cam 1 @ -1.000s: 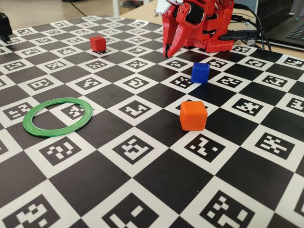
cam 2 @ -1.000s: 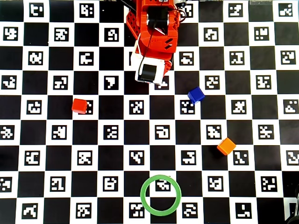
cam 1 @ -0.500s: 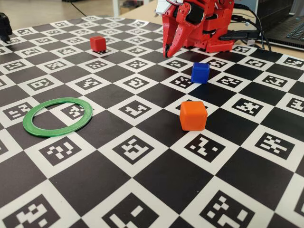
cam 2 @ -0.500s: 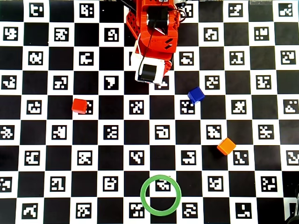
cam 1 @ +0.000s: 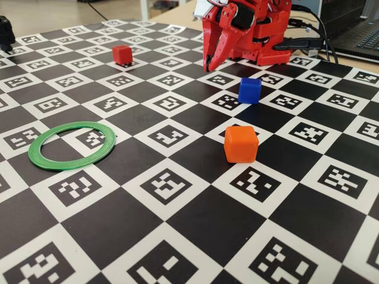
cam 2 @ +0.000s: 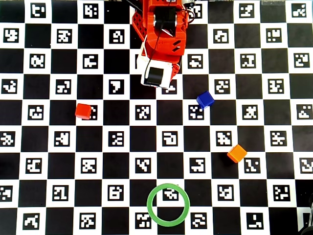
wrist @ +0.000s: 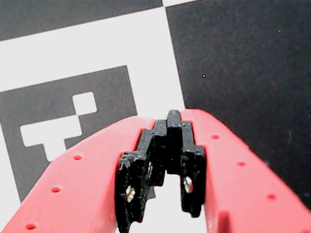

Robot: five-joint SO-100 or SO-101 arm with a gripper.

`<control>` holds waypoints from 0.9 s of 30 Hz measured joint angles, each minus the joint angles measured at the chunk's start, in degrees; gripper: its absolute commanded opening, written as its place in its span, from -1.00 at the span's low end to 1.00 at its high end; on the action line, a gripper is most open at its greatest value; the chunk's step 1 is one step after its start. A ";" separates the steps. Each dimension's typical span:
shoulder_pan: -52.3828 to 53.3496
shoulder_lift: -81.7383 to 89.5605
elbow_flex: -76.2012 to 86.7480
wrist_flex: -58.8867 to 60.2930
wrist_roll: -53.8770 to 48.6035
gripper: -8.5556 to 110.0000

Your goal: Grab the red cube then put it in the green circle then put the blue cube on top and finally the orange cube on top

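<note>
claw [wrist: 167, 194] closed and empty near arm base; first step pending: reach to red cube [cam 2: 83, 111], well apart from green circle [cam 2: 168, 204].

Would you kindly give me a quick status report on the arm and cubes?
Gripper shut, empty, near base. Red cube, blue cube, orange cube all loose on board. Green circle empty. Path clear.

Black-and-white checkered marker mat [cam 1: 177, 236], wooden tabletop [cam 1: 53, 15] beyond, laptop [cam 1: 361, 35] and cables [cam 1: 320, 35] at right
</note>
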 measured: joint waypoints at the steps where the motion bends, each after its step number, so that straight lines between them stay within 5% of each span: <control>1: -0.26 0.00 -0.09 -0.09 0.97 -0.95; 12: 0.09 -21.88 -16.44 -6.06 21.01 -0.83; 27: 12.74 -51.24 -61.26 9.58 45.97 -0.52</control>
